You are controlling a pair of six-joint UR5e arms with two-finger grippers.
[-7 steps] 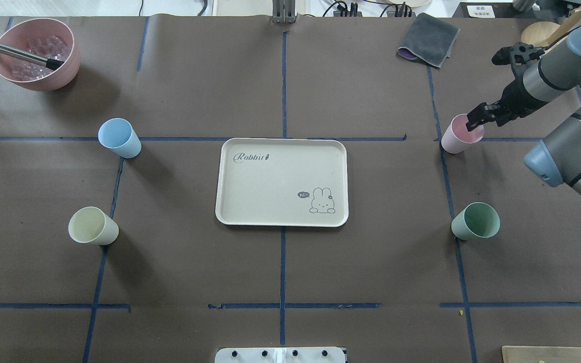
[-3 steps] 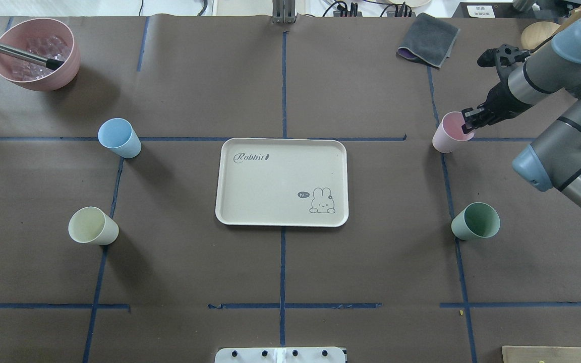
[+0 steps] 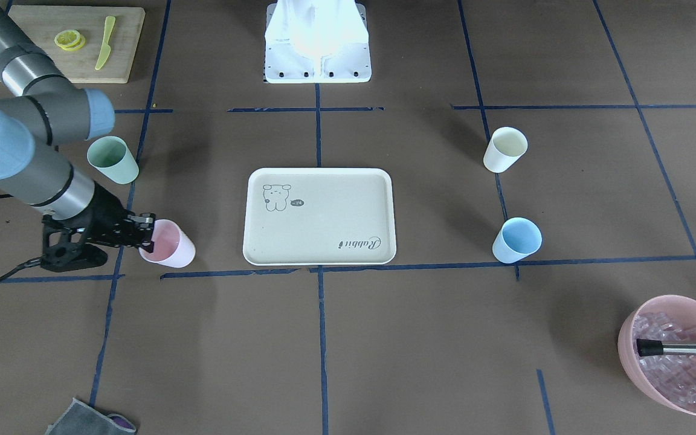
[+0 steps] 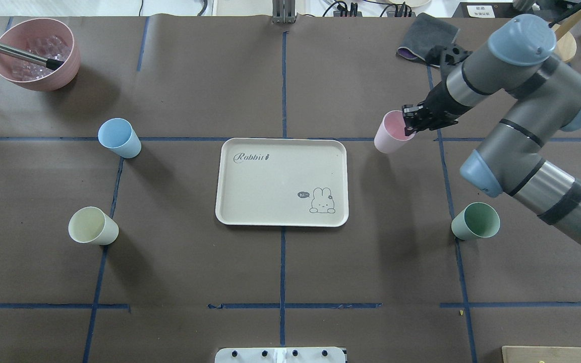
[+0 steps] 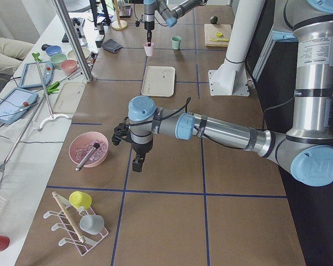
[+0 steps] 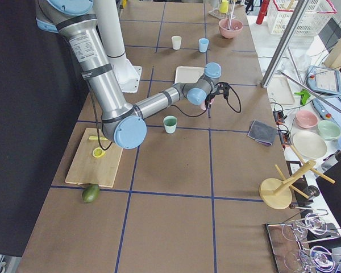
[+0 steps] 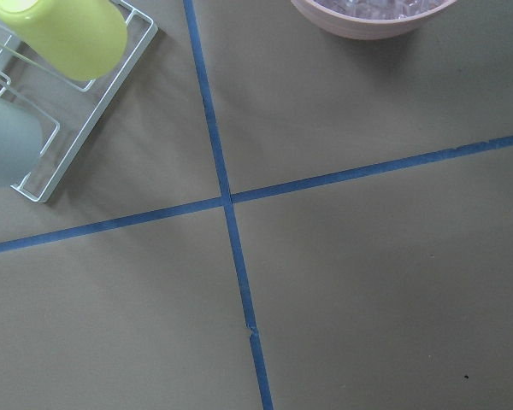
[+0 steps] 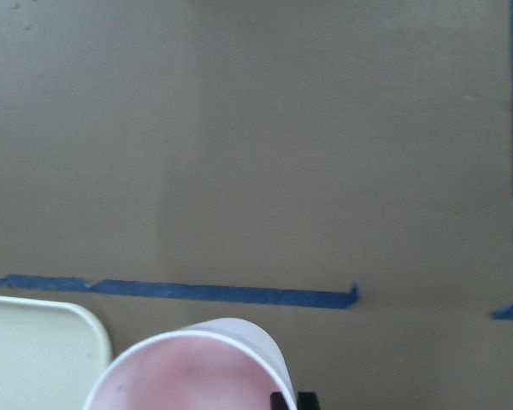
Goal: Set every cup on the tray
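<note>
1. The table (image 4: 194, 267) is flat with a matte brown cover, crossed by blue tape lines (image 4: 283, 267). The overhead view cuts off all its edges but the far one.
2. The tray (image 4: 270, 186) is a flat cream rectangle with rounded corners, a low raised rim and grey print. It lies mid-table with brown surface showing on every side.
3. The cups are smooth, matte, tapered tumblers.
   - The blue cup (image 4: 119, 137) and the cream cup (image 4: 93, 226) stand upright well to the tray's left.
   - The green cup (image 4: 475, 221) stands well to its right.
   - The pink cup (image 4: 390, 133) is just beside the tray's far right corner, outside the rim. Whether its base touches the table is unclear.
4. The right gripper (image 4: 411, 121) has black fingers pinched on the pink cup's rim, one inside and one outside.
5. The left gripper (image 5: 137, 162) hangs above a tape line and shows only in the side view. I cannot tell how far apart its fingers are.
</note>
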